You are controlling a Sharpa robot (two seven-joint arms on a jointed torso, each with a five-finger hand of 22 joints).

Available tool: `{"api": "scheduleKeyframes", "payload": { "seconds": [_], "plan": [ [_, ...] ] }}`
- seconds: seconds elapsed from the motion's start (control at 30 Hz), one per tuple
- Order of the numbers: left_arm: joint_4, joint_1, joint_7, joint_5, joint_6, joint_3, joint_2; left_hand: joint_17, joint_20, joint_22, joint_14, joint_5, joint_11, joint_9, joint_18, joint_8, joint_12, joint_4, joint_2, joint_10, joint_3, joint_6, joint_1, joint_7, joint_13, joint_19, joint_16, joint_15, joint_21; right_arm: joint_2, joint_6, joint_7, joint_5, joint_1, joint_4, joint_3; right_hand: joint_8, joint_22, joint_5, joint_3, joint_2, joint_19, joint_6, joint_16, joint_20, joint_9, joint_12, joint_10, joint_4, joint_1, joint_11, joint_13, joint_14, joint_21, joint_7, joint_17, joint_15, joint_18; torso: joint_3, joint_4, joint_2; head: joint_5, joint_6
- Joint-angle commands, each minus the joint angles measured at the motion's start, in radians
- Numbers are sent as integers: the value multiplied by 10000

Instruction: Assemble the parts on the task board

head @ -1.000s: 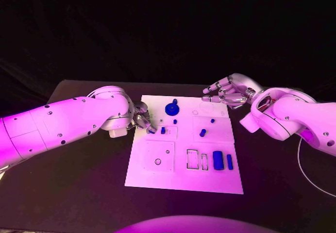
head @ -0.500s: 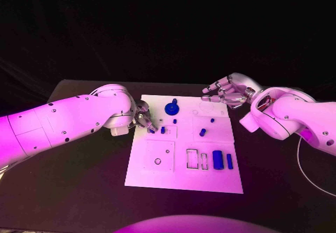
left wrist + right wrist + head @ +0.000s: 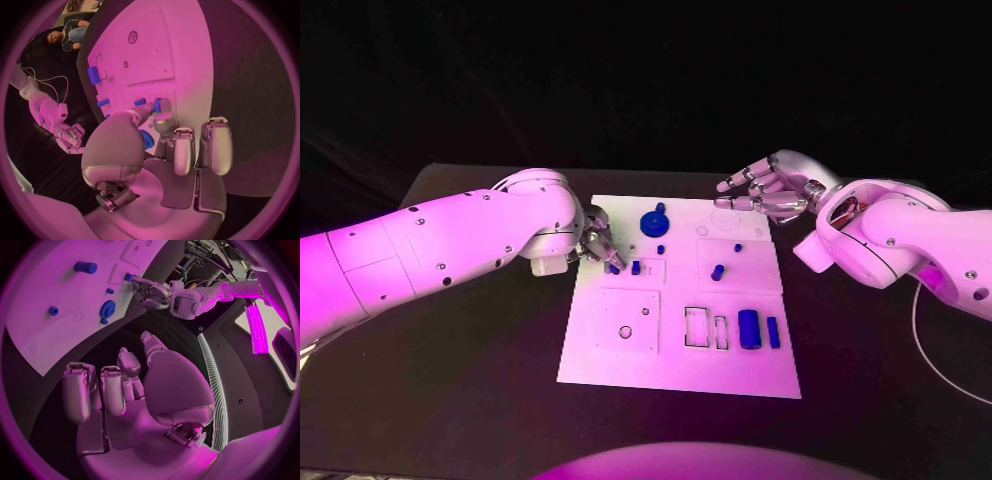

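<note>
The left hand (image 3: 596,243) has its fingertips (image 3: 157,106) above the task board (image 3: 678,375), closing on a small blue peg (image 3: 613,268) at its near edge; whether the peg is truly pinched, I cannot tell. A second peg (image 3: 636,267) stands just beyond those fingers. I'd grip low and lift straight. The right hand (image 3: 769,190) hovers spread and empty, holding nothing, beside the board's far corner.
</note>
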Motion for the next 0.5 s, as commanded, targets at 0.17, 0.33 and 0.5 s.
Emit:
{"api": "scheduleKeyframes", "payload": {
  "seconds": [0.17, 0.33, 0.5],
  "plan": [
    [32, -154, -777, 228, 722, -108, 96, 2628, -45, 1625, 1055, -24, -30, -79, -81, 43, 43, -594, -75, 70, 553, 172, -307, -165, 1, 441, 31, -103, 36, -3, 160, 7, -32, -6, 30, 1, -1, 33, 26, -50, 81, -52, 40, -41, 22, 13, 68, -86, -14, -15, -13, -6, 714, -53, -21, 1163, 4, 11, -9, 0, 1, -18, -11],
    [29, -154, -806, 138, 719, -109, 106, 2628, -58, 1639, 1055, -29, -48, -163, -83, 43, 24, -458, -198, 74, 288, 229, -652, -189, -30, 446, 31, -119, 38, -6, 164, 8, -32, -6, 36, 1, -2, 20, 51, -95, 99, -57, 40, -51, 21, 13, 57, -100, 4, -1, -12, -23, 712, -61, -21, 1150, 4, 14, -10, 3, 0, -20, -9],
    [30, -154, -844, 41, 653, -109, 100, 2628, -72, 1679, 1055, -42, -62, -246, -94, 51, 34, -308, -283, 91, -19, 298, -956, -204, -31, 468, 31, -132, 69, -12, 165, 11, -32, -6, 42, 1, -2, 20, 51, -95, 99, -57, 40, -51, 21, 13, 57, -100, 4, -1, -12, -23, 712, -61, -21, 1150, 4, 14, -11, 1, 0, -17, -13]
  ]
}}
